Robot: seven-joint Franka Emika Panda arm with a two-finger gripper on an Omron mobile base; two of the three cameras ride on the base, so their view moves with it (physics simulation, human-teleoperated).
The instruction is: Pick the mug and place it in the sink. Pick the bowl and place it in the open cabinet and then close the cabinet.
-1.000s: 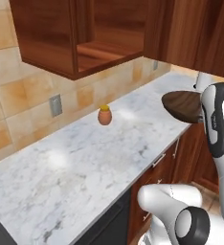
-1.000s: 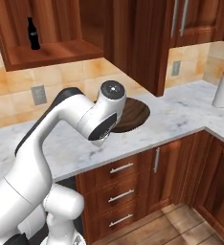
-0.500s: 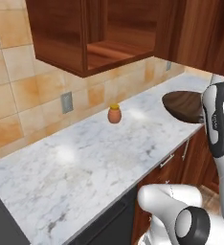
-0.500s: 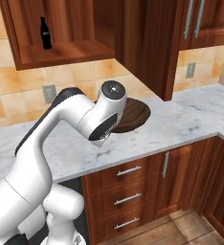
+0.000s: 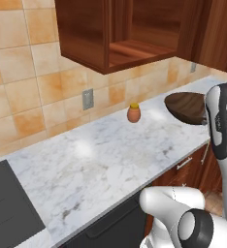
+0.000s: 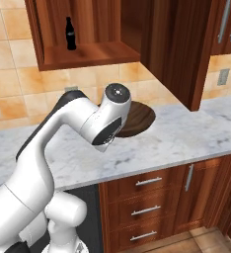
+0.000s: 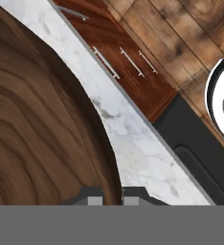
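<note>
Bowl held above the counter, below and beside the open cabinet

The wide dark brown wood-grain bowl is raised over the white marble counter, right of the small orange-brown jar with a yellow lid standing near the tiled wall. The dark reddish-brown wooden wall cabinet hangs above, a dark bottle on its shelf. Drawers lie under the counter.

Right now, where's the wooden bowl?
The bowl is held at its rim by the gripper, above the marble counter, right of the small jar, below the open cabinet.
</note>
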